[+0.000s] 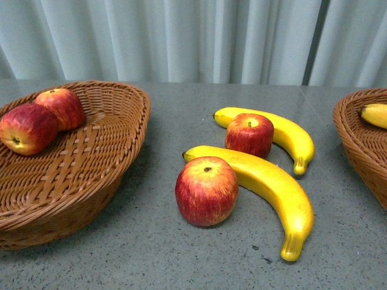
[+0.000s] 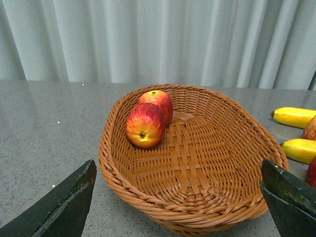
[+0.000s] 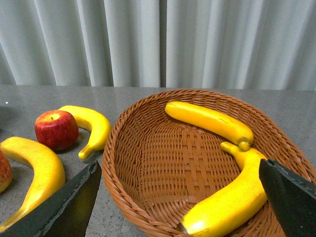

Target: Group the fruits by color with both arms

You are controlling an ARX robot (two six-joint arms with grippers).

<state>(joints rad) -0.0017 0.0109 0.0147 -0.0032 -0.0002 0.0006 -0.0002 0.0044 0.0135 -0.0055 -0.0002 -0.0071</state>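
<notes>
Two red apples, one near (image 1: 206,191) and one farther back (image 1: 249,134), lie mid-table against two yellow bananas, a near one (image 1: 272,187) and a far one (image 1: 290,136). The left wicker basket (image 1: 130,139) holds two more apples (image 1: 27,128) (image 1: 61,107). My left gripper (image 2: 177,168) is open, hovering before that basket's near rim (image 2: 197,217). My right gripper (image 3: 178,165) is open over the right basket (image 3: 118,182), which holds two bananas (image 3: 210,121) (image 3: 232,202). Neither arm shows in the front view.
The right basket (image 1: 357,142) stands at the table's right edge in the front view. A pale pleated curtain (image 1: 193,36) closes off the back of the grey table (image 1: 151,254).
</notes>
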